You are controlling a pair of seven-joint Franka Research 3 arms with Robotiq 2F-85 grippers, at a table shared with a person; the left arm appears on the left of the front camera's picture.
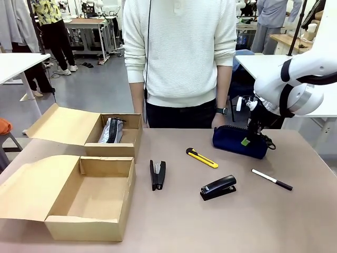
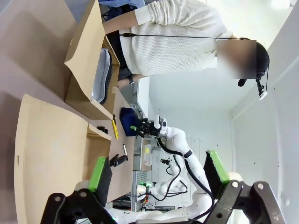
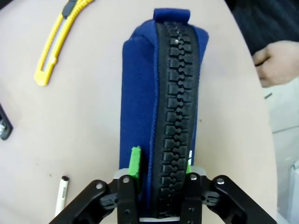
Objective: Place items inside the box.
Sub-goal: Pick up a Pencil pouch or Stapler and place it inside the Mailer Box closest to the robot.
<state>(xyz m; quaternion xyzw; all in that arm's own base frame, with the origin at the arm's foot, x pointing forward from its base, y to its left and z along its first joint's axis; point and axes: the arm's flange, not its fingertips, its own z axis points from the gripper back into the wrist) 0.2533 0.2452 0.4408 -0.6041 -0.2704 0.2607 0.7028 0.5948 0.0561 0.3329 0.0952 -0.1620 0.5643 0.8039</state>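
Observation:
My right gripper (image 1: pixel 250 140) is shut on the right end of the navy zip pouch (image 1: pixel 237 141), which lies at the far right of the table. In the right wrist view its green pads (image 3: pixel 135 161) press both sides of the pouch (image 3: pixel 163 93), zip upward. On the table lie a yellow utility knife (image 1: pixel 201 158), two black staplers (image 1: pixel 157 174) (image 1: pixel 218 187) and a black-and-white pen (image 1: pixel 271 179). An open cardboard box (image 1: pixel 105 166) stands at the near left. A second box (image 1: pixel 113 149) behind it holds a grey pouch (image 1: pixel 111 130). My left gripper (image 2: pixel 157 165) hangs open, off to the side of the boxes.
A person in a white sweater stands at the far edge, one hand (image 1: pixel 218 120) close behind the navy pouch. Both boxes have their flaps spread out to the left. Bare tabletop lies between the boxes and the loose items.

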